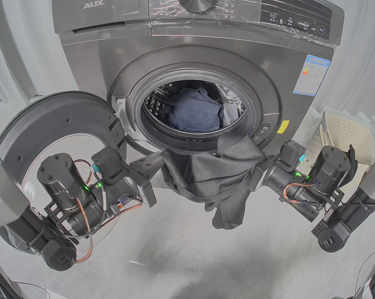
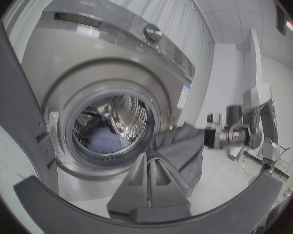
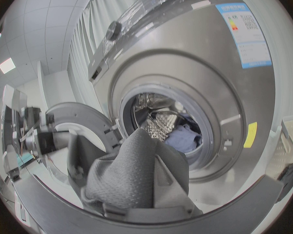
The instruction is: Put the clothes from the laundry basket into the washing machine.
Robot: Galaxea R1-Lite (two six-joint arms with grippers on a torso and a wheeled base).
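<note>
Dark grey garment (image 1: 212, 171) hangs spread between the two hands, directly in front of the lower lip of the washing machine (image 1: 112, 59) opening. Its upper fold rests against that lip and one loose tail dangles toward the floor (image 1: 187, 254) without reaching it.

Left hand (image 1: 157, 158): closed, with a hemmed edge of the cloth pinched between its fingers. Right hand (image 1: 260, 165): closed on the opposite edge, with fabric bunched over its fingers.

Handling, as judged: light, limp knit with a fine mesh texture and no stiffness. It sags in the middle, so it will fold and trail rather than slide in. The hanging tail is likely to catch on the door seal. The hems are the best places to grip, being thicker and less likely to slip.

Blue garment (image 1: 194, 111): already inside, lying crumpled and soft against the perforated steel drum (image 1: 155, 102).

Round door (image 1: 50, 121): swung fully open on the left, dark plastic ring with a clear centre.

Laundry basket (image 1: 349, 133): cream perforated plastic, standing just beside the machine's right side.
</note>
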